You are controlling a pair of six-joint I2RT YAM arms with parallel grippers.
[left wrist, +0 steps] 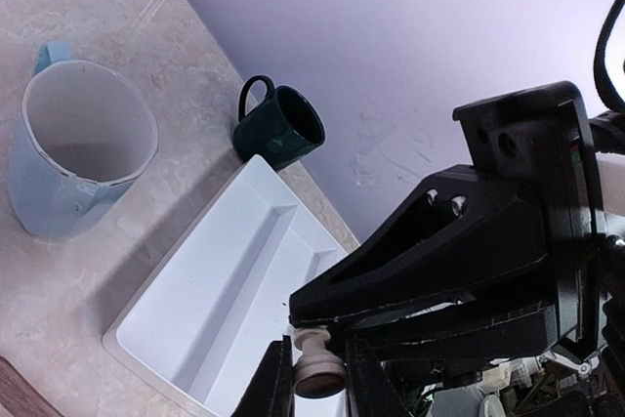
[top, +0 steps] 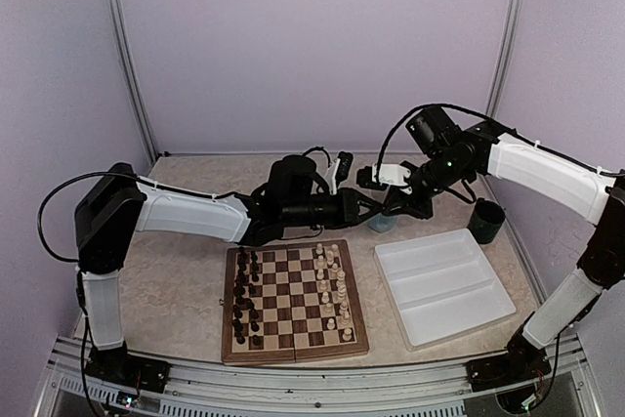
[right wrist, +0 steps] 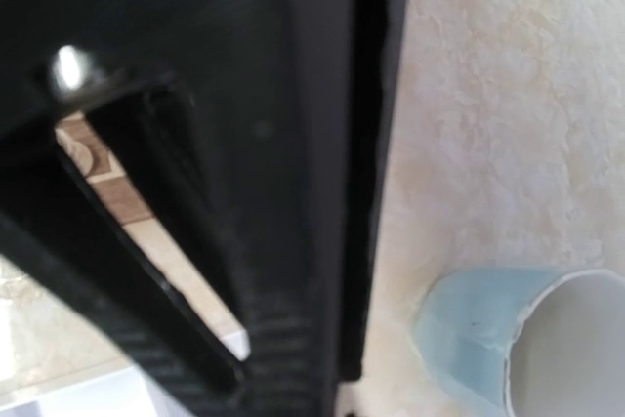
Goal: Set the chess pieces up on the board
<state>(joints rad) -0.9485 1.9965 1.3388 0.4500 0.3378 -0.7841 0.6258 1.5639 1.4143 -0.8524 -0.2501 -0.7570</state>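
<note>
1. Top view: the board point(top: 289, 292) sits near the front edge, with cream chess pieces point(top: 332, 285) on its right files and dark pieces point(top: 246, 295) on its left. The white tray point(top: 444, 285) is just right of it. The left gripper point(top: 374, 205) and right gripper point(top: 398, 204) meet behind the board.
2. Left wrist: the left gripper point(left wrist: 317, 380) is narrow, its fingers point(left wrist: 276, 386) pinching one cream piece point(left wrist: 317, 366). The light blue mug point(left wrist: 59, 192) shows a bare inside. The green mug's point(left wrist: 283, 129) inside is too dark to tell.
3. Right wrist: a black body fills the frame, so I can't tell the claw state. The mug rim is at lower right.
</note>
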